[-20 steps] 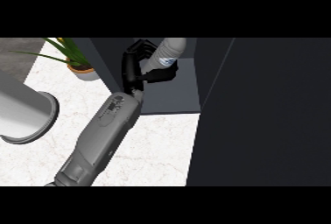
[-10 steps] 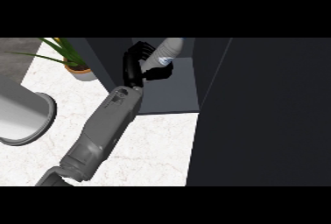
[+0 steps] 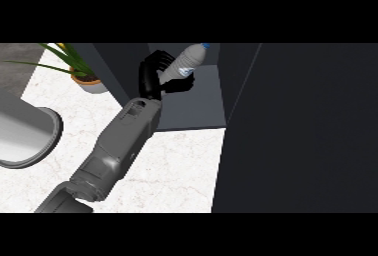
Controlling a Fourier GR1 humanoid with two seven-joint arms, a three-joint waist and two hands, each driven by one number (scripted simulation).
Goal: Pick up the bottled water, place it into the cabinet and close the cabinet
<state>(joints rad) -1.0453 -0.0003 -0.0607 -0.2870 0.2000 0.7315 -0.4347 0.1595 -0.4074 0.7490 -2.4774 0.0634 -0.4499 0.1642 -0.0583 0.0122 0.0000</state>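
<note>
Nearest, at the view's lower left, the grey left forearm (image 3: 111, 155) comes in and runs up toward one o'clock across the white marbled counter (image 3: 177, 170). At nine o'clock from the forearm, against the left edge, stands a large grey round vessel (image 3: 22, 140), only partly in view. The whole right side is taken by a tall dark cabinet panel (image 3: 310, 130), whose near edge runs from the counter's front up past the cabinet opening.

Farther on, the forearm ends at the open cabinet (image 3: 196, 107), where the paler grey floor of the compartment shows between its dark side walls. The left hand (image 3: 159, 82) is over the left part of that opening. Its fingers (image 3: 153, 67) arch up and curl over on the hand's left side, and its thumb (image 3: 181, 85) crosses to the right, so the hand is closed round the lower part of the bottled water (image 3: 186, 60).

The bottle juts out of the hand toward one o'clock. It is tilted, with its blue cap highest and farthest to the right and its clear body sloping down into the grip. It lies inside the outline of the cabinet opening, above the compartment floor. Whether its base touches that floor cannot be told, since the hand hides it.

Farthest, at ten o'clock from the hand and outside the cabinet's left wall, a potted plant (image 3: 85, 80) with long green leaves stands on the counter.
</note>
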